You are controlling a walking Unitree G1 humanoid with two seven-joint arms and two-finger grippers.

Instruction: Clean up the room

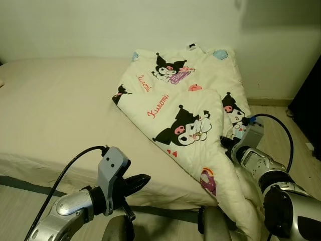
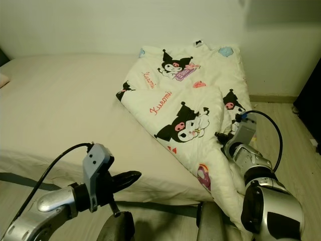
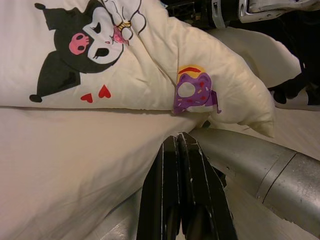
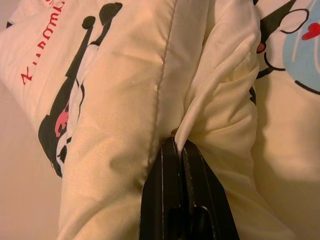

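Pale walls back a low bed (image 1: 60,110) whose bare mattress carries a cartoon-print quilt (image 1: 190,105), folded over along its right edge and spilling off the front right corner. Right gripper (image 4: 177,145) pinches a fold of its hem; left gripper (image 3: 181,142), fingers pressed together, holds nothing beside the front edge. It looks soft, light, floppy: best gripped at seams or corners.

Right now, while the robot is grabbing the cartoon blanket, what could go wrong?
The right gripper pinches only a thin fold of the blanket, so the fabric might slip out when pulled. The blanket's lower corner hangs off the bed beside the robot's body, so it could snag or drag. The left gripper is shut and holds nothing, so one arm carries the load.
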